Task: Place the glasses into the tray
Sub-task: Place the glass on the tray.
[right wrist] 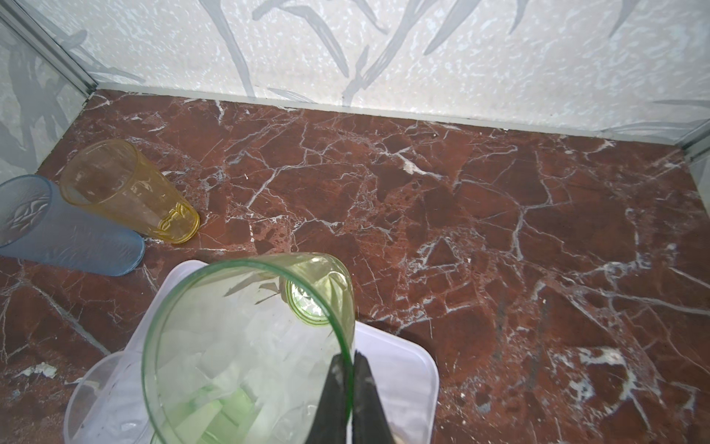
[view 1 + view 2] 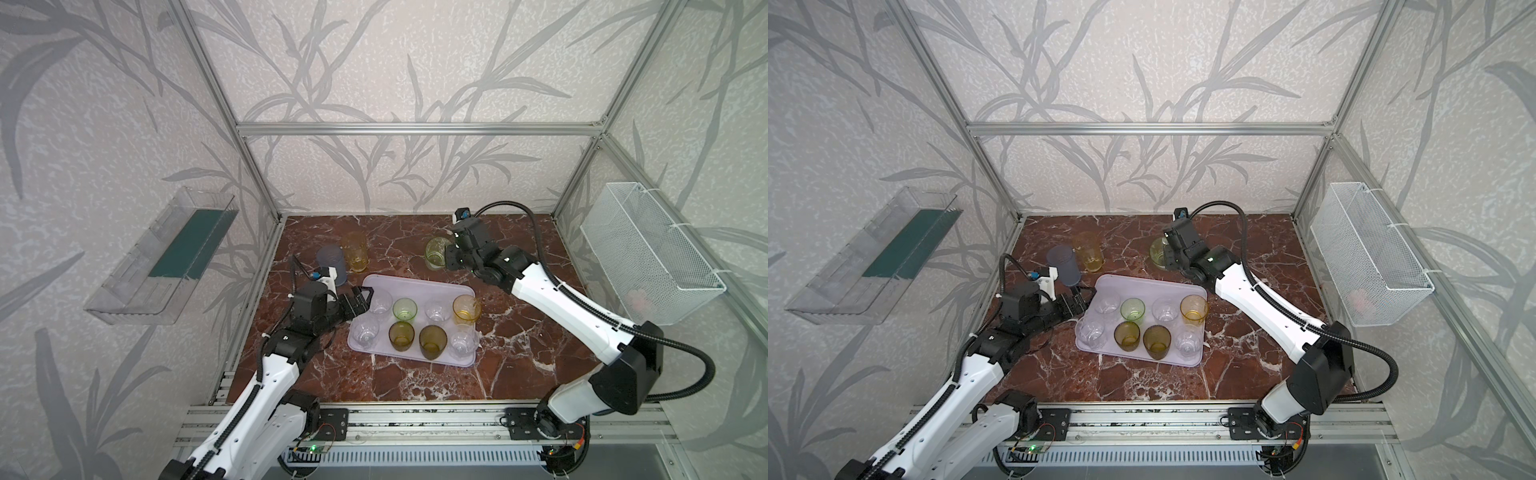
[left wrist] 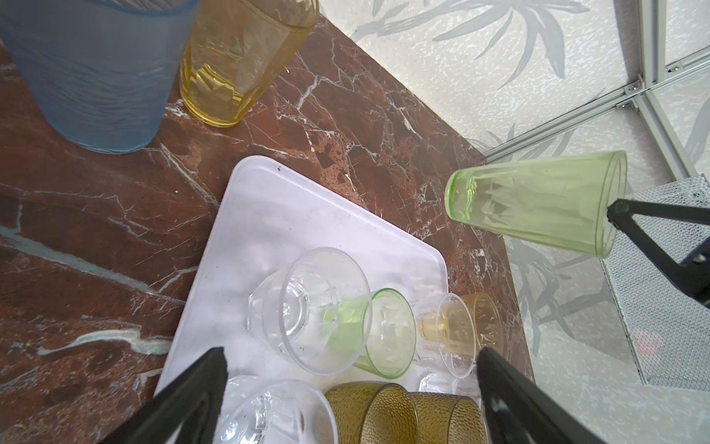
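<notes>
Right wrist view: the right gripper [image 1: 347, 355] is pinching the rim of the tall pale-green glass [image 1: 249, 326], its jaws drawn almost together with one finger inside the mouth and one outside. The glass is leaning, mouth toward the camera, and its base is showing over the table [image 1: 499, 230] just past the far edge of the tray [image 1: 403, 369]; whether the base is resting on the table cannot be told. In both top views this glass [image 2: 436, 252] is sitting behind the tray's far right corner with the right gripper [image 2: 448, 255] against its right side.

The left gripper [image 3: 351, 353] is standing wide open and gripping nothing. In a top view it [image 2: 363, 297] is hovering at the far left corner of the tray [image 2: 415, 286], just beside the nearest clear glass, and whether it is touching that glass cannot be told.

Eight glasses are standing upright in the tray in two rows. The far row is running clear [image 2: 381, 301], short green glass [image 2: 404, 309], clear, short yellow glass [image 2: 465, 309]; the near row is holding two amber-brown glasses [image 2: 401, 336] between two more clear ones.

Two others are waiting on the table behind the left arm: the tall grey-blue glass [image 2: 332, 264], partly hidden by the wrist, and the tall yellow glass [image 2: 354, 251] just beside it
</notes>
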